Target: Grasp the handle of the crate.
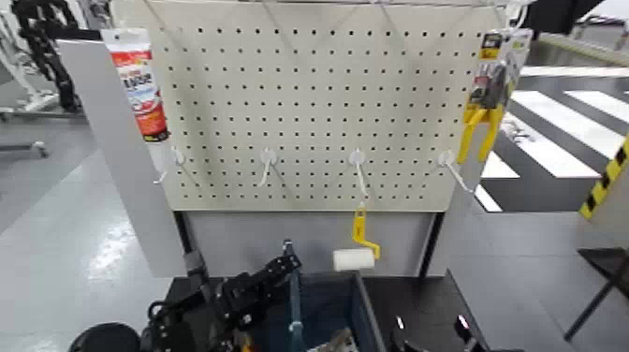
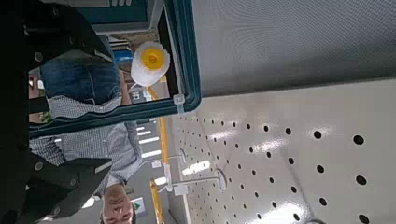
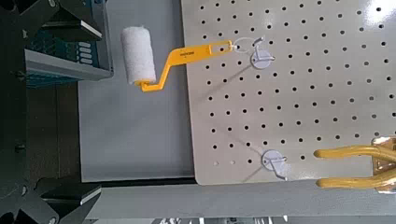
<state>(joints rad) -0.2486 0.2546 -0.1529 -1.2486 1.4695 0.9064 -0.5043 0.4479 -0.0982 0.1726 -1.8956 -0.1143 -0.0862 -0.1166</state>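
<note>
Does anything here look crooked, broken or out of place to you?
Nothing looks broken or spilled. The paint roller hangs neatly from a hook on the pegboard, just above the crate. Several neighbouring hooks are bare. The left end effector sits by the crate's handle.

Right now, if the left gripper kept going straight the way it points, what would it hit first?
Most likely the handle of the crate: in the head view the left gripper points toward that bar from the left, close beside it. Depth is unclear, so it could pass above it.
</note>
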